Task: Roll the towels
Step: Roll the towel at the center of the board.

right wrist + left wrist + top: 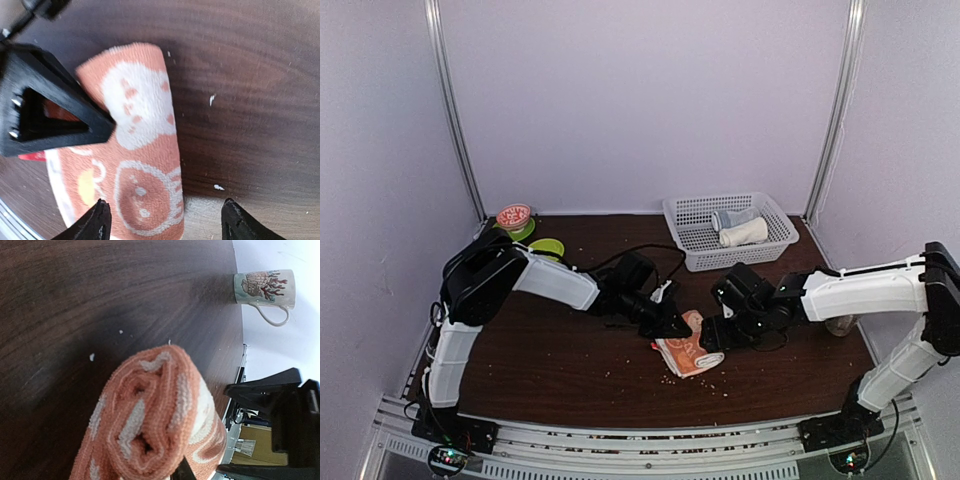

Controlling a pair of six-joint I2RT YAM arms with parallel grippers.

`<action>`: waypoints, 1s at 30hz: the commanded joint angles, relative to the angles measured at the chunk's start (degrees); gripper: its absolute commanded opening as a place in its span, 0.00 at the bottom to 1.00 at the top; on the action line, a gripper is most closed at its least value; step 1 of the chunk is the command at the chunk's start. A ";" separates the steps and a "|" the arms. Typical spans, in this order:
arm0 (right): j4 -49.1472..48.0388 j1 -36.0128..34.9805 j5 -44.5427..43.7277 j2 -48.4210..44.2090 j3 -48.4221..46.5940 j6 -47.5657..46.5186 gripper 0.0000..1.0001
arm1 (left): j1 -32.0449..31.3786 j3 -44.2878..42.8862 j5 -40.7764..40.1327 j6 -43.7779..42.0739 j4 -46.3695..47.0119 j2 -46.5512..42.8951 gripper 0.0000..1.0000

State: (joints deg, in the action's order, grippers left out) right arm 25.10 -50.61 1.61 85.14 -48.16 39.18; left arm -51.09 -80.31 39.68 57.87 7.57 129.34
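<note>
the orange towel lies on the table near the middle, a little to the right, between my 2 grippers. from my left wrist its end shows a tight spiral, so i judge the rolling of this 1 is all but done. the cream towel lies rolled in the basket at the back, right of the middle, so i take that 1 as finished.

my left gripper has its fingers pressed together at the left end of the roll, 1 finger resting on top of the cloth. i cannot tell whether any cloth is caught between them. my right gripper is spread wide, its 2 fingertips standing either side of the roll's right part, not squeezing it.

as i judge it, the next move calls for my right fingers to close gently round the roll without flattening it, while my left end keeps the spiral from springing loose. then it could go to the basket beside the cream 1.

the near edge of the roll is cut off in my right wrist view, so i cannot see whether a loose flap trails there. in the top view my arms cover much of the towel. a mug stands at the right edge of the table, half hidden behind my right arm from above.
</note>
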 commanded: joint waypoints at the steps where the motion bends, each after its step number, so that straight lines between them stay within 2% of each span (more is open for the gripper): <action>1: 2.85 -1.21 -0.85 1.79 0.31 -1.34 0.76 | -0.10 0.84 -2.68 -1.67 -3.79 -0.33 0.09; 12: 12.88 -4.10 -5.15 4.71 -0.52 -5.30 0.75 | -0.58 2.99 -1.79 -2.35 -3.87 -2.87 0.10; 15: 9.10 -3.35 -2.98 0.62 -0.15 -4.64 0.76 | -0.72 3.46 -1.78 -2.49 -3.98 -3.28 0.10; 20: -2.58 1.18 5.35 -4.53 2.01 -0.56 0.78 | -1.26 4.02 -1.88 -2.52 -3.93 -3.39 0.10; 23: -8.13 4.39 10.08 -3.30 3.17 0.33 0.78 | -1.55 4.16 -1.92 -2.59 -3.88 -3.39 0.10; 30: -11.33 7.27 15.45 3.34 3.16 -2.24 0.72 | -1.58 3.70 -1.89 -2.67 -4.37 -3.42 0.10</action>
State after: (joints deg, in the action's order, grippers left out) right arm 18.04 -44.12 12.01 85.67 -46.11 37.71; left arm -52.03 -77.21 39.13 56.40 4.91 127.07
